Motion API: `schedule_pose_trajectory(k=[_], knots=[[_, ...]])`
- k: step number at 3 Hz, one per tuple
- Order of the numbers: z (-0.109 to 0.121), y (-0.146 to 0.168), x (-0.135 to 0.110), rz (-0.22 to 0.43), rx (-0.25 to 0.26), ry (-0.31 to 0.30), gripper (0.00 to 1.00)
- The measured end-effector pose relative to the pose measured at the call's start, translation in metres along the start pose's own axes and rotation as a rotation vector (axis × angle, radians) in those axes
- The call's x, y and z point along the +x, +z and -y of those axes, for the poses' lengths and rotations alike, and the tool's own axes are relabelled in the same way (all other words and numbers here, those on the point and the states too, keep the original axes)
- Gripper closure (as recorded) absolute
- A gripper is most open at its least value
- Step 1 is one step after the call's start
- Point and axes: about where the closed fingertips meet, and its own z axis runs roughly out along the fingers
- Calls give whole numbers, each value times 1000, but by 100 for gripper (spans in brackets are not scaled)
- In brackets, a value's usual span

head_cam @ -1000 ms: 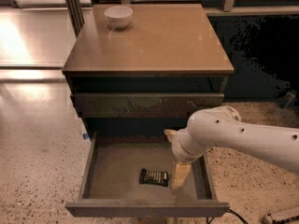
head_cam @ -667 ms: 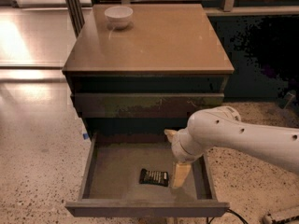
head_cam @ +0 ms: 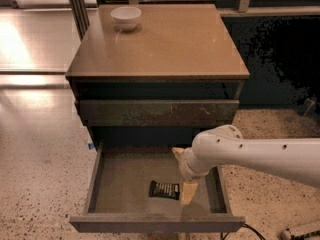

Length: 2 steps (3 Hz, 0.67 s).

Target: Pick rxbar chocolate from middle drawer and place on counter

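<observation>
Speckled terrazzo floor [head_cam: 40,184] all around, glossy and brightly lit toward the left, dark toward the right. Standing on it, a dark drawer cabinet [head_cam: 150,90] topped by the desk [head_cam: 165,44], a smooth tan-brown slab seen from above and in front. Reaching in from the right, past the desk's front right corner, a thick white arm [head_cam: 265,156], bent downward at its rounded end. Pulled well out beneath the desk's front edge, the middle drawer [head_cam: 125,184], wide and shallow, with grey-brown bottom, dark side walls and plain dark front panel nearest the camera. Above it and shut, just under the desk's front edge, a scuffed drawer front [head_cam: 155,111] with worn pale patches. Lowered into the open drawer, right of centre, the hand [head_cam: 188,190], tan against the white arm; fully open, and nothing seen held in it. Near the desk's back left corner, a small white bowl [head_cam: 126,17], upright. Lying flat on the drawer bottom, toward the drawer's front and just left of the hand, the rxbar chocolate [head_cam: 164,189], black wrapper with pale lettering; touching the hand or only beside it, impossible to say.
</observation>
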Motion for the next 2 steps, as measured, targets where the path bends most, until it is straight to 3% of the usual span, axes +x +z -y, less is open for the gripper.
schedule_pose_trajectory(k=[1, 2], knots=[[27, 57, 8, -12, -54, -18, 0], [27, 61, 7, -7, -52, -25, 0]])
